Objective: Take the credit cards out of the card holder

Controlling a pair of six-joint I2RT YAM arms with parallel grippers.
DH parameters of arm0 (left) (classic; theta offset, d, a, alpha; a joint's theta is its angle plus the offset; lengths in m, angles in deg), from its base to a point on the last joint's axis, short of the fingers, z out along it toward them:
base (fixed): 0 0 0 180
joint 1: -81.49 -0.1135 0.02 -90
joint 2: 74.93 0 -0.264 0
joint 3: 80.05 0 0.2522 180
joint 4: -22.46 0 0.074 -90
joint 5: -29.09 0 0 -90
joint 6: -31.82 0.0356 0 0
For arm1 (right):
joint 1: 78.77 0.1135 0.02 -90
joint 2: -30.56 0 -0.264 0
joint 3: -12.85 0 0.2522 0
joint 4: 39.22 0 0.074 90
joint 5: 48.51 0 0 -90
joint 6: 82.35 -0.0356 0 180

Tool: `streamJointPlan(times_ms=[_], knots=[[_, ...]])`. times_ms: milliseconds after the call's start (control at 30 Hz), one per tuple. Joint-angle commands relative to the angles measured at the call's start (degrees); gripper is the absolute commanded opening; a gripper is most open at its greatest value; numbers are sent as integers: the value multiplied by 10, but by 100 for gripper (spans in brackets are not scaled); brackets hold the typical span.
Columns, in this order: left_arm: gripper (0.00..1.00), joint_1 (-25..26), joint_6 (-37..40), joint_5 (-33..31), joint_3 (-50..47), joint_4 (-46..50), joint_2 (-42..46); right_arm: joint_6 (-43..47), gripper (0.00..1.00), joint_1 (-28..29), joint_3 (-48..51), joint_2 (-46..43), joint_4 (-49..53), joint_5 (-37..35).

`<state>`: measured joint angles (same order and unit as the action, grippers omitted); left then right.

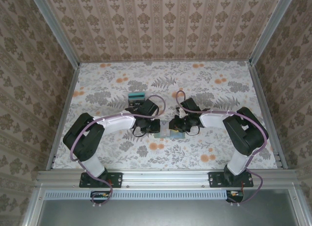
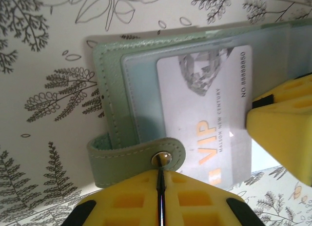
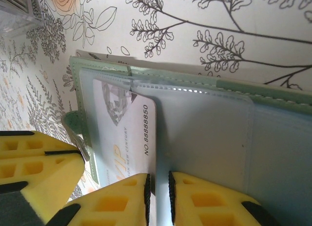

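From above, the two arms met at the middle of the floral bench point(image 1: 219, 89). The left gripper point(image 1: 157, 127) and right gripper point(image 1: 174, 125) were both down on the open card holder point(image 1: 170, 134) lying between them. A small teal-and-grey stack of cards point(image 1: 136, 96) sat apart on the far side of the left arm, which suggested part of the job was done. In the left wrist view the pale green holder lay face up with a pale grey VIP credit card point(image 2: 204, 113) against its clear pocket, so at least this card was left to take out. Whether it sat part way out could not be told. The left gripper's fingers were pressed together on the snap end of the closure strap point(image 2: 131, 155), pinching the holder by it. The card read "VIP" in gold, then "MAISON NEW CENTURY" and "NO 8888850", beneath a picture of a diamond. In the right wrist view the right gripper's fingers were drawn nearly together, with the card's long edge in the narrow slit between them. They did not yet nip the card just below its number, which was legible here too. Whether other cards sat in the blue-grey pockets alongside could not be told.
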<state>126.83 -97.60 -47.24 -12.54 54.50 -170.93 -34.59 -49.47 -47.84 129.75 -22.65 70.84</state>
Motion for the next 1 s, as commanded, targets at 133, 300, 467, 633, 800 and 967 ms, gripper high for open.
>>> streamJointPlan(times_ms=[133, 300, 467, 633, 800, 967], knots=[[10, 4, -9, 17, -2, -10, -8, 0, 21, 9, -15, 14, 10, 2], [9, 6, -13, 15, -9, -7, -24, 0, 22, 12, -18, 16, 6, 8], [6, 9, -12, 4, -8, 12, -37, 1, 22, 13, -21, 21, 5, 10], [3, 11, -10, 0, -7, 20, -42, -1, 22, 16, -24, 28, 1, 11], [0, 12, -11, -2, -3, 28, -45, -3, 19, 17, -26, 42, 4, 13], [0, 11, -15, -17, -1, 44, -44, 1, 6, 14, -21, 36, 32, -19]])
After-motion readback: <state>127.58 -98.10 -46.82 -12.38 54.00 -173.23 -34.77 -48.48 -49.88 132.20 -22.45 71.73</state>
